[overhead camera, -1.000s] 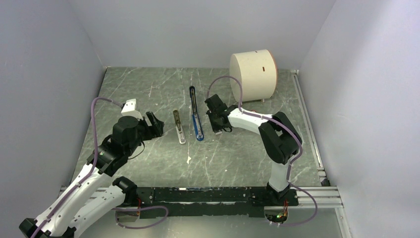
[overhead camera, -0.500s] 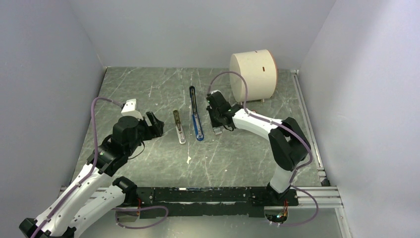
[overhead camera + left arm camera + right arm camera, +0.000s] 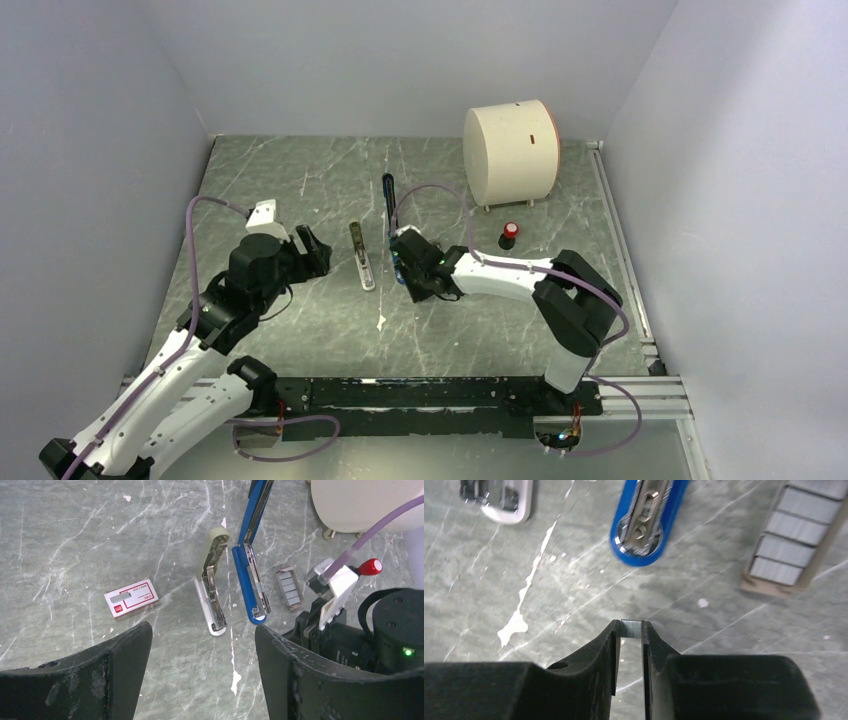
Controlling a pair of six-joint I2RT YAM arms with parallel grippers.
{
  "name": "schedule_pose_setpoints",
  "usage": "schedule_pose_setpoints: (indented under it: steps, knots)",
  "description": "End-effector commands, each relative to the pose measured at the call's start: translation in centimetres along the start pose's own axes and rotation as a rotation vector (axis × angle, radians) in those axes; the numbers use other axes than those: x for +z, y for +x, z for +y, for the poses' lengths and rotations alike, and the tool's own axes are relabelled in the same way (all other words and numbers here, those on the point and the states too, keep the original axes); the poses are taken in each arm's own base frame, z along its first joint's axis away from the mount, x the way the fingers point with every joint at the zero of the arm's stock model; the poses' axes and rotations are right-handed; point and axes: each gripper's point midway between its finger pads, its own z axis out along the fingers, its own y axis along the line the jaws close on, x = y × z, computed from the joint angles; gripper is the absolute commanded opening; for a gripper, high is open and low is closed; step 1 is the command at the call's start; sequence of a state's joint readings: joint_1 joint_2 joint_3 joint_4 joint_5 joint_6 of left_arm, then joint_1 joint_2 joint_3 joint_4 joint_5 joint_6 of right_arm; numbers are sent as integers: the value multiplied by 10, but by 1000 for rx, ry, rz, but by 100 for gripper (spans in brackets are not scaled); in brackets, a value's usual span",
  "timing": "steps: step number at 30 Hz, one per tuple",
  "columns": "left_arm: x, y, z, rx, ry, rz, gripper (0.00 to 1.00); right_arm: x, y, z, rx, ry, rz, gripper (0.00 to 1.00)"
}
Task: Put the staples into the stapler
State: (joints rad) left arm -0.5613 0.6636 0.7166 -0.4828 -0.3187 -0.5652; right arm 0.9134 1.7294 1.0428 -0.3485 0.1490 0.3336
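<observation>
The blue stapler [image 3: 251, 580] lies open on the table, its black arm [image 3: 388, 195] stretched toward the back. Its rounded near end [image 3: 647, 525] shows the grey metal channel. My right gripper [image 3: 630, 627] is shut on a short strip of staples [image 3: 630, 629], held just short of that near end. From above, the right gripper [image 3: 408, 270] covers the stapler's near part. A tan tray of staples [image 3: 796, 540] lies to the right of the stapler. My left gripper [image 3: 202, 631] hangs open and empty, left of the stapler [image 3: 310, 250].
A second, silvery-grey stapler [image 3: 212, 595] lies open just left of the blue one. A red-and-white staple box [image 3: 131, 597] sits further left. A cream cylinder [image 3: 510, 150] stands at the back right, with a small red-capped object [image 3: 509, 232] in front of it.
My right gripper has swung left and nearer, from beside the stapler's right side to its near end, uncovering the red-capped object. The left arm has stayed still.
</observation>
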Motion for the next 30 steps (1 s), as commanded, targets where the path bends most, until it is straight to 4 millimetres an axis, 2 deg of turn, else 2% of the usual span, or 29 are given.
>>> schedule_pose_setpoints:
  steps: [1,5,10,17,19,25,30]
  knots:
    - [3,-3,2,-10,-13,-16,80,-4,12,23,-27,-63,8,23]
    - [2,-2,2,-11,-14,-16,80,-4,22,31,-71,-85,32,23]
    - [3,-1,2,-12,-14,-14,80,-5,27,29,-96,-76,46,26]
    - [3,-4,4,-1,-27,-14,80,-15,14,28,-2,-36,12,51]
    - [2,-5,4,-2,-26,-20,80,-17,10,28,43,-16,-8,56]
    - [3,-2,3,-9,-19,-13,80,-9,8,22,197,108,-35,56]
    - [1,-4,3,-9,-19,-20,80,-2,13,15,224,208,-27,46]
